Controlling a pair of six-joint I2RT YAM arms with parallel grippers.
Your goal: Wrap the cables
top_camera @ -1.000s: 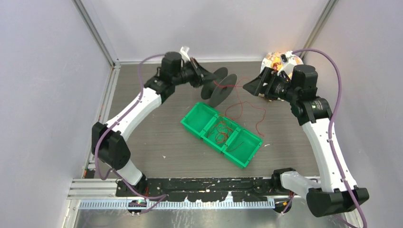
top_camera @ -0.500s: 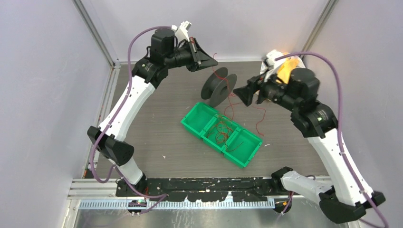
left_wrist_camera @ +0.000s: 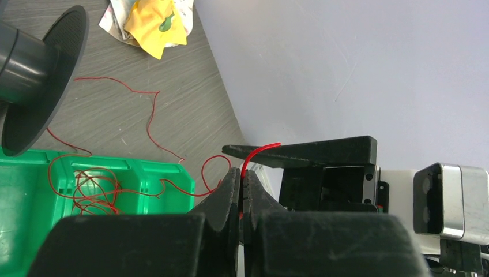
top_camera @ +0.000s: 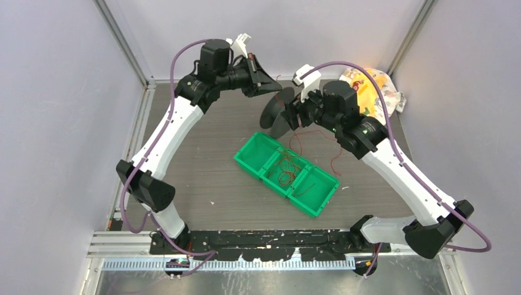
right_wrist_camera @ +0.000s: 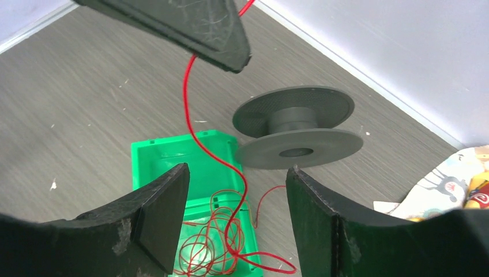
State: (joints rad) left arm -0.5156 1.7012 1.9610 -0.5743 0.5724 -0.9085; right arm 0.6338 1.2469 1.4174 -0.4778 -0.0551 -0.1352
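The left end effector (left_wrist_camera: pixel 242 193) hangs above the far side of the surface (top_camera: pixel 203 178), jaws pinched tight on the free end of 1 of the red cables (right_wrist_camera: pixel 188 86), with a short red tip poking out past the pads. From there the strand drops in a slack curve to a tangled heap in the middle compartment of the 3-part green tray (top_camera: pixel 274 186). More loops trail onto the surface beside the black spool (right_wrist_camera: pixel 297 124), which sits just beyond the tray with no wire showing on its hub. The right end effector (right_wrist_camera: pixel 236 173) hovers close to the spool, jaws apart and gripping nothing. The wire looks hair-fine, nearly weightless and limp, with some springy curl, so it will likely snag on itself and slip from any pinch that is not fully closed. The best hold is probably on the single hanging strand a little below the left pads, not in the heap, since a tug there may lift the whole knot or shift the light tray. The rigid spool may roll, so a flange rim seems the place to steady it
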